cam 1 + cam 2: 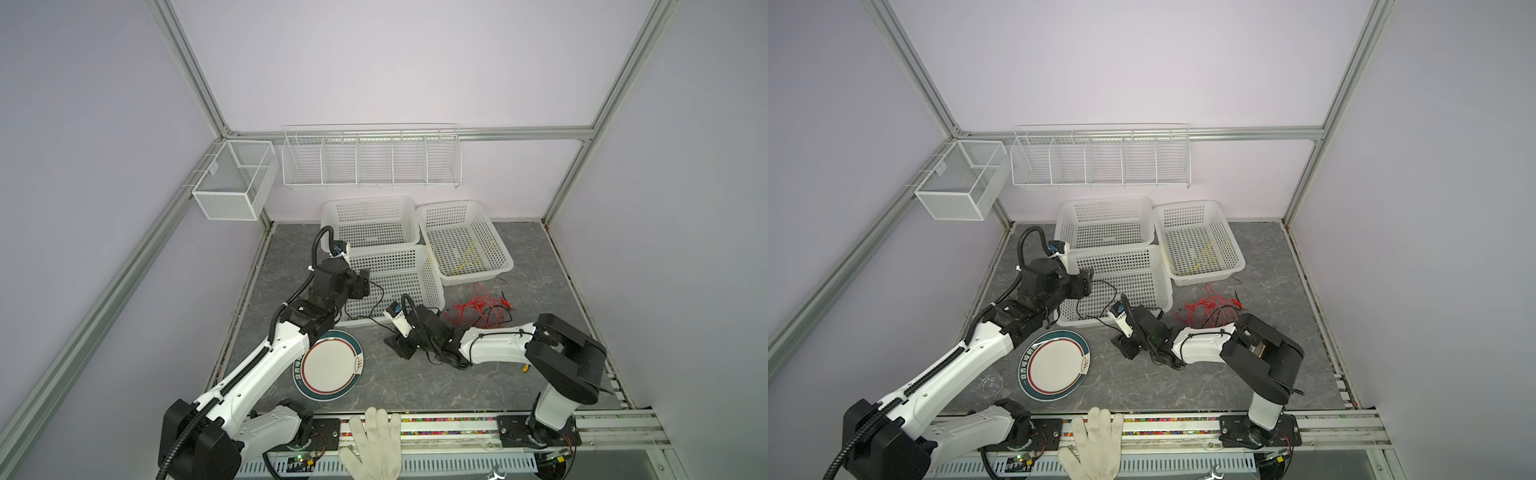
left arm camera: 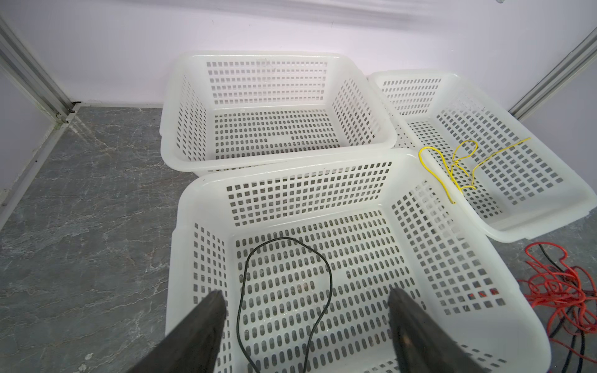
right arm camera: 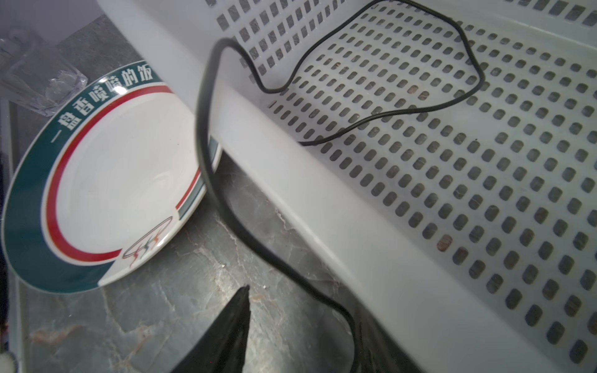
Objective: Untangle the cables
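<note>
**Black cable part-way into the front basket; red-and-black tangle not yet sorted.**

At left: left gripper (image 2: pixel 305 292) poised over front basket (image 2: pixel 290 169), jaws apart and empty. Looped on that basket's floor: black cable (image 3: pixel 201 151), then crossing the near rim and dropping to the surface (image 1: pixel 415 386), long axis running from basket toward the front edge. At centre: right gripper (image 1: pixel 398 347) low beside that rim, cable's trailing end apparently between the jaws; clamped or merely alongside, cannot tell. Judged step: feeding the trailing length in. Next: lift that end over the rim without dragging the loop out. Further right: yellow cable (image 2: pixel 436 181) in right basket (image 2: pixel 517 234), one end hooked over its rim. Beside it, lying on the surface: red-and-black tangle (image 1: pixel 469 311).
</note>
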Controlling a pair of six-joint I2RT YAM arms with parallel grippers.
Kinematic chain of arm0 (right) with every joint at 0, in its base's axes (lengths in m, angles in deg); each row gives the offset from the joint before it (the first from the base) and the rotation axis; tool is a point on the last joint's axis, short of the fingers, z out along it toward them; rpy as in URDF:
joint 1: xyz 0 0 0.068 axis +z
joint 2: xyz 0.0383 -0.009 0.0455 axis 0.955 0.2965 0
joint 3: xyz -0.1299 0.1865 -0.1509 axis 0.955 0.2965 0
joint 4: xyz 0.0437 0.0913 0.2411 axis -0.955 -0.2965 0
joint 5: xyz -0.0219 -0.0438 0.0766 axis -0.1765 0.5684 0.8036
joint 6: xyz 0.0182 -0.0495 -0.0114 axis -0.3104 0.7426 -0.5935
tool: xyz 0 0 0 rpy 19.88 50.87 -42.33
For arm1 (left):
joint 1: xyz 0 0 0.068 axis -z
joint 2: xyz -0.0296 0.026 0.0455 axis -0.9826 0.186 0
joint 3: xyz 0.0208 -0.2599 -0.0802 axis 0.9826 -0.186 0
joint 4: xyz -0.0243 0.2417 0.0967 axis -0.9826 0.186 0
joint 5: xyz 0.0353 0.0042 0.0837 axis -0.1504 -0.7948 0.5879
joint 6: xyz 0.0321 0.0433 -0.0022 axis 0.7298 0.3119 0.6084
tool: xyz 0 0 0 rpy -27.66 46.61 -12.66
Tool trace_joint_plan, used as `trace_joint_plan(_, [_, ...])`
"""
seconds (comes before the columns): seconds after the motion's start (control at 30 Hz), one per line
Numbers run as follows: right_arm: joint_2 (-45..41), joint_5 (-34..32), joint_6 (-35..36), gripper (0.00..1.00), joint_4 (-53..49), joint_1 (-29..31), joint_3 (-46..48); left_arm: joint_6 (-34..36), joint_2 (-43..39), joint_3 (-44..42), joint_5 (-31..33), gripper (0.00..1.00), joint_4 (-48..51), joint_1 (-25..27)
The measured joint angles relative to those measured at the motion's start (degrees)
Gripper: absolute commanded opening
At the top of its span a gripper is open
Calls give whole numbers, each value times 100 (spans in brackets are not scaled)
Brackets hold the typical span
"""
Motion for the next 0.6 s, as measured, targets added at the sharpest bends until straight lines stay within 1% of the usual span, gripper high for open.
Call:
trace_joint_plan(0.13, [170, -157, -17, 39, 203, 28, 0, 17, 0, 0, 13, 79, 0, 0])
trace_joint_plan(0.3, [181, -323, 13, 19, 345, 79, 0, 17, 0, 0, 13, 79, -9, 0])
trace_joint_plan(0.47, [181, -444, 55, 8, 361, 125, 0, 17, 2, -2, 13, 79, -57, 0])
trace_joint_plan(0.6, [146, -433, 122, 7, 308, 170, 0, 20, 9, -4, 13, 79, -70, 0])
